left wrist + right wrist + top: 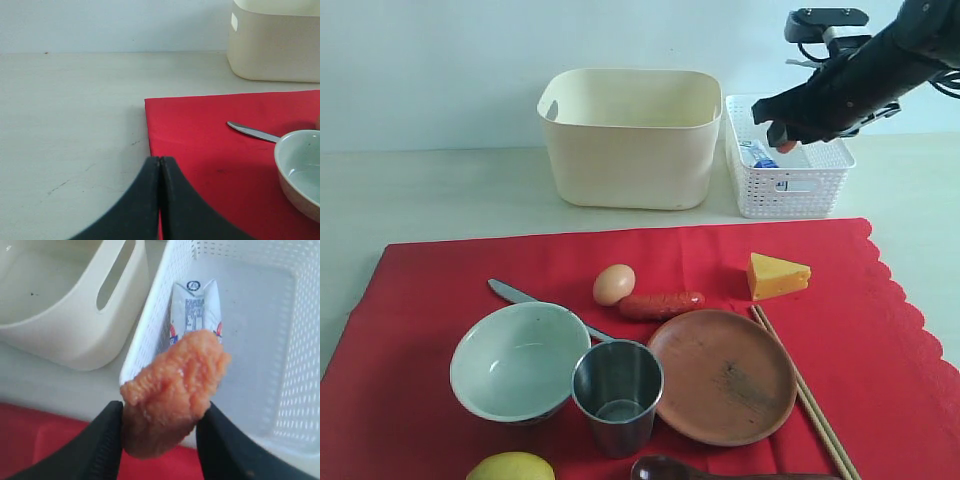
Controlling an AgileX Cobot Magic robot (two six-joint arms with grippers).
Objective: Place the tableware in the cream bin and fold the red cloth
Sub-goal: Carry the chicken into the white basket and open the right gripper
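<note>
Tableware all on red cloth (880, 340), none in cream bin (630, 140) yet: bowl (520, 360), cup (617, 395), plate (722, 376) crowded rim to rim, little finger room betw. them; knife (515, 293) partly behind bowl, chopsticks (805, 395) just beside plate, spoon (665, 468) at near edge. R gripper (160, 440) pinches orange food lump (172, 390) over white basket's (790, 190) near wall; a release here may drop it on rim or outside. L gripper (160, 170) pressed shut at cloth's left edge. Open room: bare table (75, 125) left of cloth, bin top unobstructed

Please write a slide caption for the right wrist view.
Right pincer holding a pinkish lumpy food piece over the white basket with a milk carton.
</note>
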